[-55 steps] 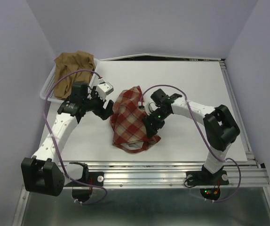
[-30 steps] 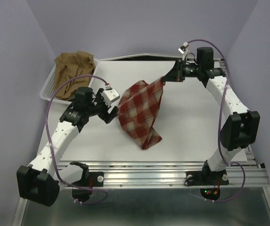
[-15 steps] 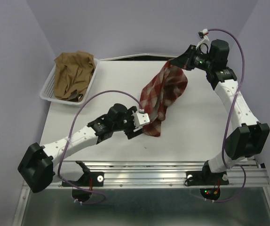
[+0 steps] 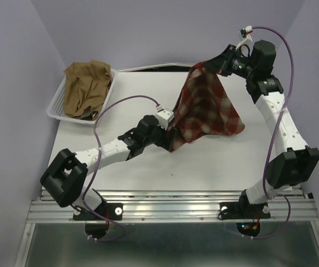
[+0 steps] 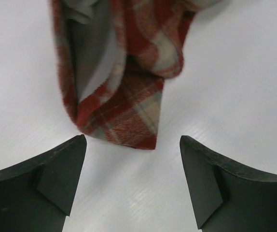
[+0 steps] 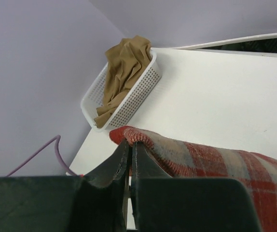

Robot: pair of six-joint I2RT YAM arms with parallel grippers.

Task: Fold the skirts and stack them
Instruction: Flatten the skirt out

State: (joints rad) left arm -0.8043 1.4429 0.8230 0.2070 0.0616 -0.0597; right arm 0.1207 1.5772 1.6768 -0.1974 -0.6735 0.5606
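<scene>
While spread wide with nothing between them, moving low over the bench (image 5: 235, 72): so much for the left jaws, aimed straight at the lower corner of the plaid skirt (image 5: 124, 121). That corner lying just ahead of the tips and centred on the gap, not yet inside it. Resting on the surface or barely clear of it; cannot tell which. For the right jaws, the opposite: pinched fully shut on the top hem of the same skirt, high over the far right of the bench. From that pinch outward, cloth fanned down in a rough triangle. Long axis slanting from the raised far-right hold down toward the near left. One lower corner out to the right, the other down by the tip of the left arm (image 4: 115, 149). Nearer to that free corner by a long way: left arm, with the right arm (image 4: 276, 111) taken up by the hold. Judged next: a short push forward to bring the corner between the open tips, then a close, for two held points and a flat spread. Judged risk: limp, doubled corner sliding away, or only one layer caught. Well apart at the far left, tan skirt (image 4: 87, 89) heaped in the white mesh basket (image 4: 56, 108), clear of both arms. Neither garment folded yet.
</scene>
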